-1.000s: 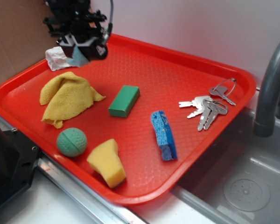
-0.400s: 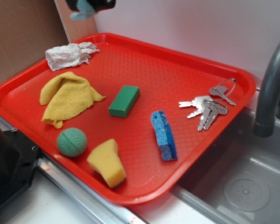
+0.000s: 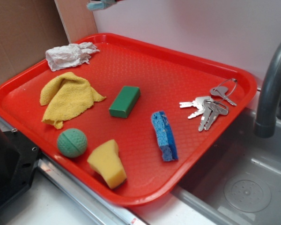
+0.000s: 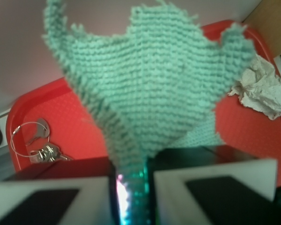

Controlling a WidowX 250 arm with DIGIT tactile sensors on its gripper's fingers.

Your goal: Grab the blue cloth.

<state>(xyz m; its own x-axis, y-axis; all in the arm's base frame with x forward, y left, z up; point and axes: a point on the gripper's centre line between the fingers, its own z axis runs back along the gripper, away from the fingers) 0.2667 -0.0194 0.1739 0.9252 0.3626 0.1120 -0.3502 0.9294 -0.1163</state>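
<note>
Terry weave: the blue cloth (image 4: 145,89) you are after is a pale teal knit with looped ribs, frayed fuzzy edges and pointed corners fanning outward in the wrist view.
Gripper: your gripper (image 4: 131,187) has its two pads pressed together on the narrow gathered end of the blue cloth, with only a thin sliver of fabric between them.
Cloth position: you see it hanging clear above the red tray (image 3: 178,56), off the tray's far left corner; in the exterior view only a small teal scrap (image 3: 97,5) shows at the top edge.
White rag: crumpled (image 3: 69,55) on the tray's far left corner, below the lifted cloth.
Yellow cloth: bunched (image 3: 68,97) on the tray's left side, nearer you than the rag.
Green block: (image 3: 124,101) at the tray's middle.
Blue sponge: (image 3: 164,135) right of the block, on its edge.
Keys: (image 3: 208,107) by the tray's right rim.
Green ball: (image 3: 72,142) near the tray's front rim, beside the yellow sponge (image 3: 107,163).
</note>
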